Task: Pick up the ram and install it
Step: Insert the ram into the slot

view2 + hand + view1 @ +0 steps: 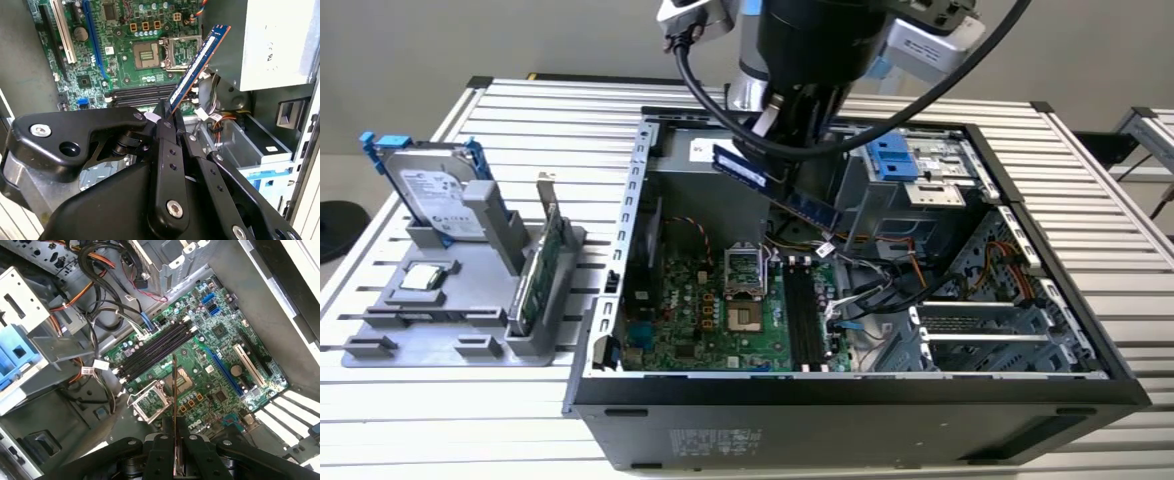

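Observation:
The ram (pixel 774 185) is a long dark blue stick with black chips. It hangs tilted above the open computer case (pixel 607 330), and my gripper (pixel 169 113) is shut on the middle of it. In the second wrist view the ram (pixel 200 62) points out from the black fingers (pixel 162 132) toward the motherboard (pixel 120 55). The first wrist view shows the ram (pixel 174 400) edge-on between the fingertips of my gripper (pixel 175 441). Below it lie the black memory slots (pixel 157 347), which run beside the processor socket (pixel 150 402); the stick is well clear of them.
Bundled cables (pixel 881 265) and a drive cage with blue rails (pixel 894 160) crowd the case on the exterior view's right. On the exterior view's left, a grey fixture (pixel 467 330) holds a silver hard drive (pixel 434 190), a green card (pixel 540 265) and a small chip (pixel 424 280).

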Controlling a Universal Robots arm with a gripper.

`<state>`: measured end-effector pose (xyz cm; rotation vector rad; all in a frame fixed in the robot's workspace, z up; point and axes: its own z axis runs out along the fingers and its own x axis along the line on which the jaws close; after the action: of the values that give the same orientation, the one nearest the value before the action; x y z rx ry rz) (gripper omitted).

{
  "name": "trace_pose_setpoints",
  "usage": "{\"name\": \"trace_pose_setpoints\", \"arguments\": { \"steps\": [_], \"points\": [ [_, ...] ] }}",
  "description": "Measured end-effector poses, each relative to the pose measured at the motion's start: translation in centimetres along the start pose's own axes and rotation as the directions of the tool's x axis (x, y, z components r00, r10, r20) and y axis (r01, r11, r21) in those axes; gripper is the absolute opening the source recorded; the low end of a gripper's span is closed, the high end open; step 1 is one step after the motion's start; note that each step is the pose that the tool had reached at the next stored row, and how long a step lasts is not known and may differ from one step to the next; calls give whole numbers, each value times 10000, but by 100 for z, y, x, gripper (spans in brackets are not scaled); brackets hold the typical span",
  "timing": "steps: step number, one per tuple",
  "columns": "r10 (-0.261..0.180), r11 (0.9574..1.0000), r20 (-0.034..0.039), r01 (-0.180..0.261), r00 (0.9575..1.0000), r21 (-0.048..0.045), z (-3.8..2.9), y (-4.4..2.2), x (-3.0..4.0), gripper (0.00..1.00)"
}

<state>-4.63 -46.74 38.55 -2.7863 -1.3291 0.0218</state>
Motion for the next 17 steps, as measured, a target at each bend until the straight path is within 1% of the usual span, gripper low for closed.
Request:
{"name": "trace_pose_setpoints", "arguments": {
  "steps": [6, 13, 17],
  "points": [
    [509, 9987, -15, -509, 9987, 11, 0, 3, 2, 0],
    [954, 9954, -23, -954, 9954, 26, 0, 4, 3, 0],
    [1209, 9927, -27, -1209, 9927, 35, 0, 4, 3, 0]
  ]
}}
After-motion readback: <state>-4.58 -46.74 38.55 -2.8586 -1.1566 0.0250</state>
